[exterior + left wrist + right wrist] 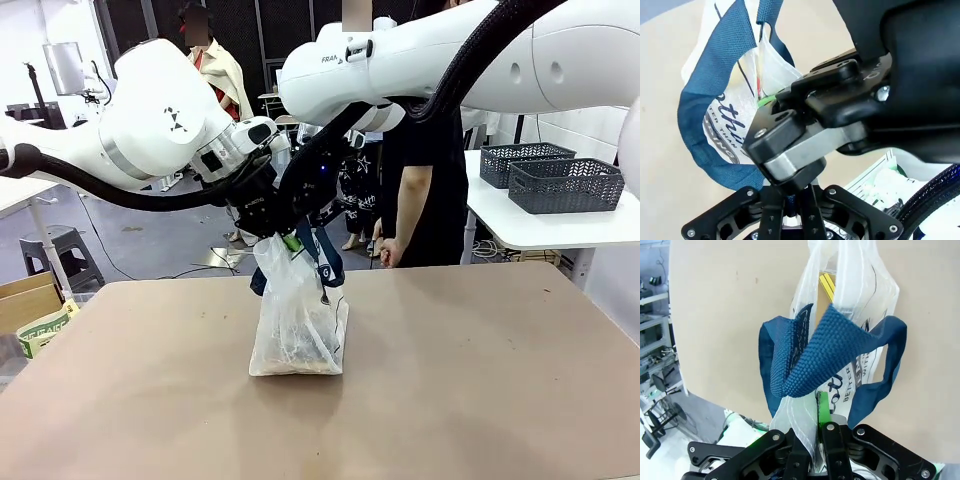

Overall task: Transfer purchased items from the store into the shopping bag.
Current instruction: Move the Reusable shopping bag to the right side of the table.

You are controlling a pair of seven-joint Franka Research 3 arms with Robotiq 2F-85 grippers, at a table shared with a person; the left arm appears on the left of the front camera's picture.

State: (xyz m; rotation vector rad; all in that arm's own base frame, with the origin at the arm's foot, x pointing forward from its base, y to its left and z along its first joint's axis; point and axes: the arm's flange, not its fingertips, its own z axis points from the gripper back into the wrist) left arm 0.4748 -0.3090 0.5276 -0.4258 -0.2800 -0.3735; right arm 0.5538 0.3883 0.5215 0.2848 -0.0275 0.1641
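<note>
Both end effectors pinching the shopping bag's top

Left end effector [268,228] and right end effector [292,240] pressed together on the clear bag [296,325]; bag hangs below them, its base on the tabletop [480,380]; goods [298,352] inside.

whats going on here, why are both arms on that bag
Both arms are gripping the top of the clear shopping bag, which stands on the tan table with items already inside. The right gripper is shut on the bag's plastic rim beside the navy strap handles. The left gripper is shut at the bag's top too, close against the right one, though what its fingers pinch is hidden. A person stands at the far side, hands off the bag.
</note>
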